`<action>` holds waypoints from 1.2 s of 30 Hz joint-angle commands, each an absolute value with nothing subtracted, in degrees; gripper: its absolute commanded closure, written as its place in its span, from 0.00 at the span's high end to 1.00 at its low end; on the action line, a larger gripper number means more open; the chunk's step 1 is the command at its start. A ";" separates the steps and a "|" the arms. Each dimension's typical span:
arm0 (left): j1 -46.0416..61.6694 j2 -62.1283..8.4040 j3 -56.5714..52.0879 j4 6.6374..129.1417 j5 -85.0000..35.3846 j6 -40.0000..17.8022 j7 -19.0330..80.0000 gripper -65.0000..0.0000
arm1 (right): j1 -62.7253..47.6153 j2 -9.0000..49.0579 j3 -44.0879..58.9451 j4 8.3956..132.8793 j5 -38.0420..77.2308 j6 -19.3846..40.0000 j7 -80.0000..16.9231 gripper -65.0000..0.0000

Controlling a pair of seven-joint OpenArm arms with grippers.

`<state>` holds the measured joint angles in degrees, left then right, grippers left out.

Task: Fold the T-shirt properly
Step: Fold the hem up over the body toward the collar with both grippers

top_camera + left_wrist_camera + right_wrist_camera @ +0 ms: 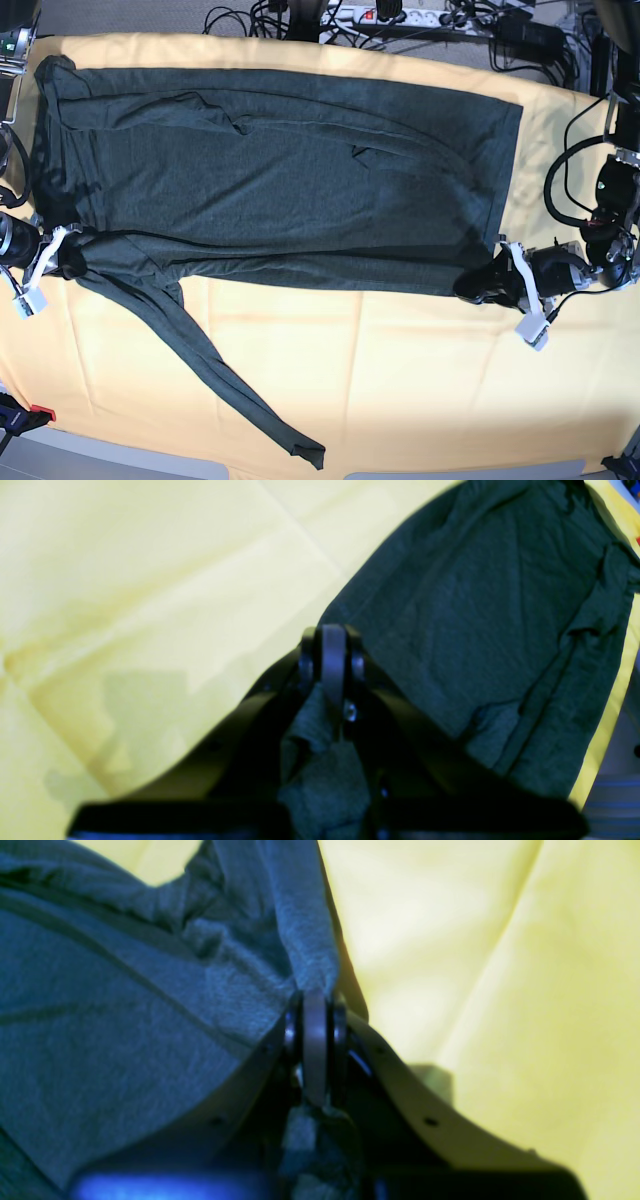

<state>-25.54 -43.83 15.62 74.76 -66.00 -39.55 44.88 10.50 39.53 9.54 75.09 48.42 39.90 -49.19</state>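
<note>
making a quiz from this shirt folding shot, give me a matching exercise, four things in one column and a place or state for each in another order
Things:
1. T-shirt
2. Left gripper
3. Right gripper
4. Loose sleeve

Places or states:
A. shut on the shoulder end, at the base view's left edge
B. trails across the tablecloth toward the near edge
C. spread lengthwise across the table
D. shut on the hem corner, at the base view's right

Pairs: 1-C, 2-D, 3-A, 4-B
</note>
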 commanded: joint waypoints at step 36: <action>-14.24 -58.04 14.87 94.45 -58.89 -40.00 42.48 0.00 | -7.11 50.39 10.17 97.41 41.98 40.00 -49.63 0.00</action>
<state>-13.19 -56.45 15.68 93.78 -58.02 -39.72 43.31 -7.99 48.58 9.47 96.75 41.91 40.10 -50.19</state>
